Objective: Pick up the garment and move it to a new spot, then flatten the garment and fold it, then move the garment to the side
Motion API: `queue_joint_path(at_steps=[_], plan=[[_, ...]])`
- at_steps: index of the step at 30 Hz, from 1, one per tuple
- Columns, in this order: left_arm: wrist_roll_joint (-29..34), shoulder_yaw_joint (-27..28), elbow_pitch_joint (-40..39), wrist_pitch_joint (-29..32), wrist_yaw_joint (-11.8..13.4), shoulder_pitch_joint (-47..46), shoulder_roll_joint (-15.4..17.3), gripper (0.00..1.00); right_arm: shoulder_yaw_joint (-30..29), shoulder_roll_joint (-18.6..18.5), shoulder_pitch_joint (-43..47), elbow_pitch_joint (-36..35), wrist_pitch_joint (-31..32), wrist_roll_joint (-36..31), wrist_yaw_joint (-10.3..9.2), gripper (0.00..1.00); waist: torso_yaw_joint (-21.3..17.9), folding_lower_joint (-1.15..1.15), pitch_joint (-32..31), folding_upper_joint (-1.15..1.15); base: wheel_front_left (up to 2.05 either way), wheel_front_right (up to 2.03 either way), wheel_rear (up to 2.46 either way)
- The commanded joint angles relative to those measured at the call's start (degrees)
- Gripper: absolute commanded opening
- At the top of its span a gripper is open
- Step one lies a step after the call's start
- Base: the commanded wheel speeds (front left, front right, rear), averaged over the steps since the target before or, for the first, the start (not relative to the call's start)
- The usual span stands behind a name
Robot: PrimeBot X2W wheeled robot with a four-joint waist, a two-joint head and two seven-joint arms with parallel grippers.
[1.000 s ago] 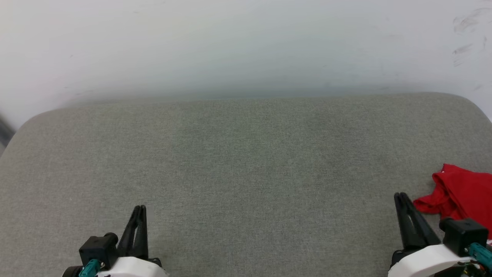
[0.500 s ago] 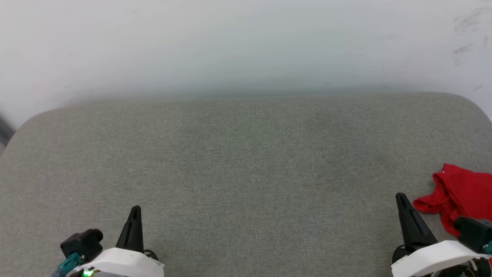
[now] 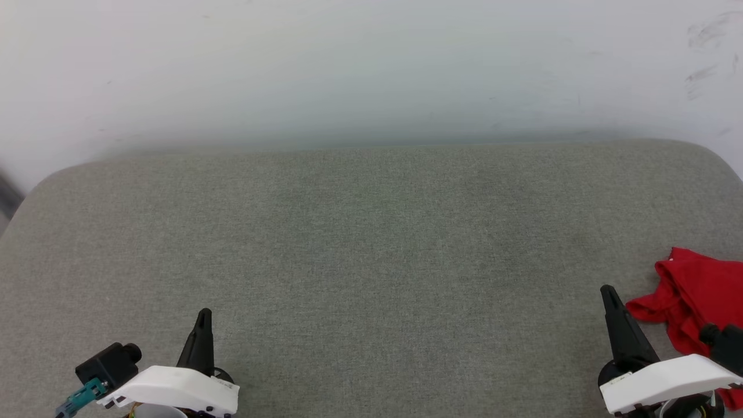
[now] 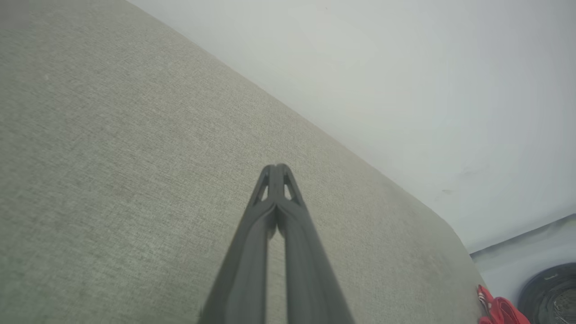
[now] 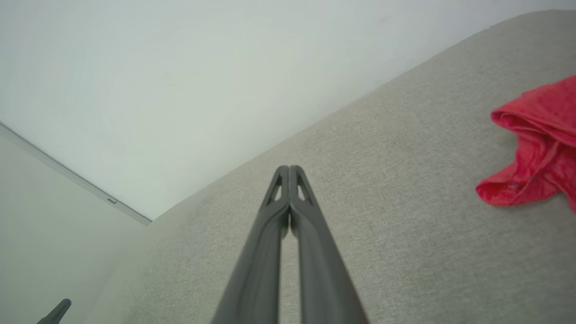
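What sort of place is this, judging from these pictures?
Probably an indoor test room: a wide grey fabric-covered surface with rounded corners stands against a plain white, scuffed wall, and one crumpled red garment lies near its right edge.

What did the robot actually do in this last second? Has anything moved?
The left gripper and the right gripper had their fingers slightly parted a second ago. Both are now shut, with nothing between them. Both wrists also turned a little where they were. The garment stayed crumpled at the right edge of the grey surface, untouched.
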Motion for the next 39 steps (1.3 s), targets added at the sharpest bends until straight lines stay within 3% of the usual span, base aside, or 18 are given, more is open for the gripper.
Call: queue_joint_path(at_steps=[1, 39], plan=[[-1.7, 0.9, -0.5, 0.4, -0.6, -1.7, 0.1, 0.00, -0.1, -0.4, -1.8, -0.3, 0.2, 2.3, 0.00, 0.00, 0.0, 0.00, 0.0, 0.00, 0.00, 0.00, 0.00], [-24.7, 7.4, 1.6, 7.6, -5.9, -4.3, -4.1, 0.00, -1.5, -0.5, -5.5, 5.1, 3.0, 31.4, -0.01, 0.00, 0.5, 0.00, 0.3, 0.00, 0.00, 0.00, 0.00]])
